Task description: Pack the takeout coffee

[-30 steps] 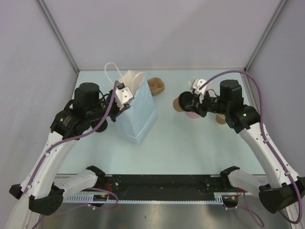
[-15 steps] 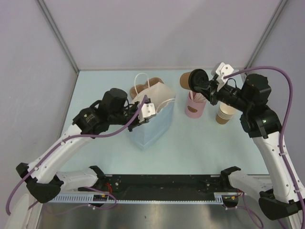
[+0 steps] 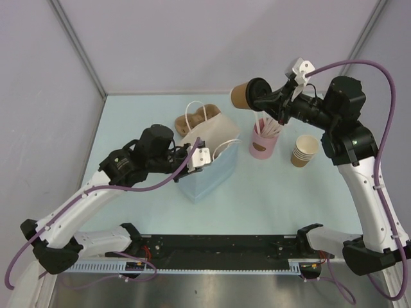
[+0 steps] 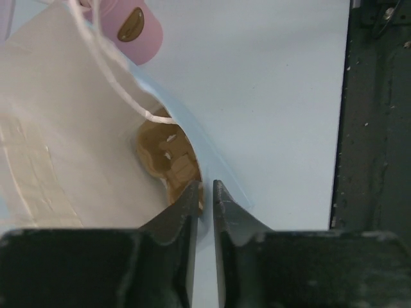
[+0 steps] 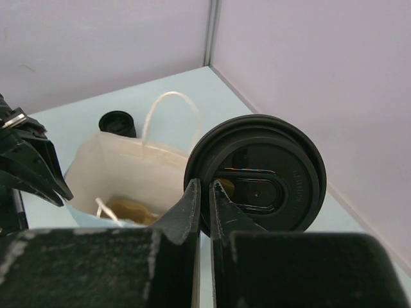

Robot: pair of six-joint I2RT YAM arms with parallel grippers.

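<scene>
Pale-blue table [image 3: 289, 199] bears bag [image 3: 209, 176], pink straw cup [image 3: 262, 149], stacked cups [image 3: 304, 151].

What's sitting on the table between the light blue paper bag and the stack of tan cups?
A pink cup of straws stands between the light blue paper bag and the stack of tan cups; the top external view shows it plainly.

Setting: a robotics laboratory test cell.

Indicators:
- Plain grey-lilac wall panels [image 3: 218, 38] close off the left, top and right of the frame. Bare metal posts [image 3: 77, 45] join them at the upper left and upper right.
- A pale blue table [image 3: 276, 192] fills the centre.
- A black mounting rail [image 3: 218, 247] with a graduated strip [image 3: 212, 264] runs along the bottom edge.
- Two robot arms [image 3: 83, 199] rise from that rail, fed by exposed purple cables [image 3: 359, 64].
- Café items serve as props: a paper bag [image 3: 209, 170], a lidded coffee cup [image 3: 247, 96], stacked cups [image 3: 304, 151] and a pink cup of straws [image 3: 262, 146].
</scene>
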